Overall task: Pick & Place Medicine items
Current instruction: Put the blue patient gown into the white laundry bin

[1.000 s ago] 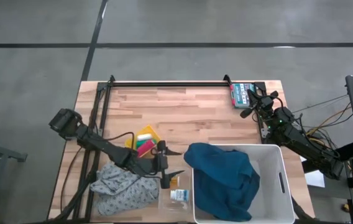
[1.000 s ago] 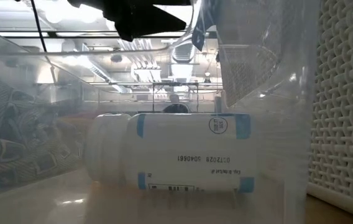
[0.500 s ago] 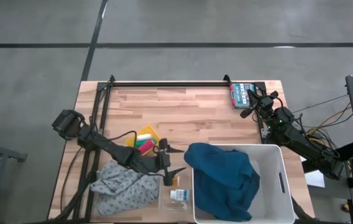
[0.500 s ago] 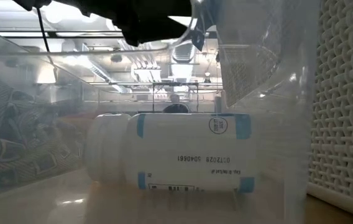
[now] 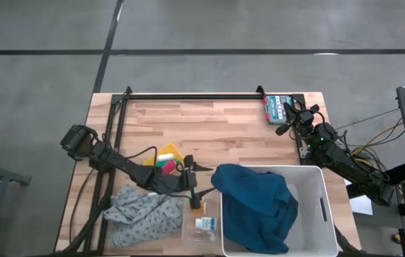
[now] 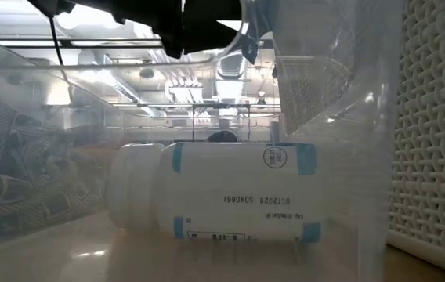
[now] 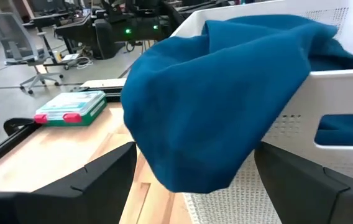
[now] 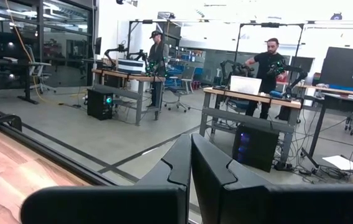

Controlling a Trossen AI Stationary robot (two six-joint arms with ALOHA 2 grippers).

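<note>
Both arms are dark, nearly black, built of slim tubular links joined by rounded, bulkier joint housings. The left arm (image 5: 127,170) has a blocky black base housing at its far end from the jaws, and a thin dark cable loops beside the link behind the jaws. The right arm (image 5: 338,153) carries bundled black cables along its links and a cluster of small fittings behind its jaws. Each finger (image 7: 99,180) is matte black and angular, with flat faceted faces.

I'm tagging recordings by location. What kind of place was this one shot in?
Most likely a robotics lab or workshop. Beyond the wooden table, the right wrist view shows workbenches with other robot arms and monitors, two people working at them, and a bare concrete floor.
</note>
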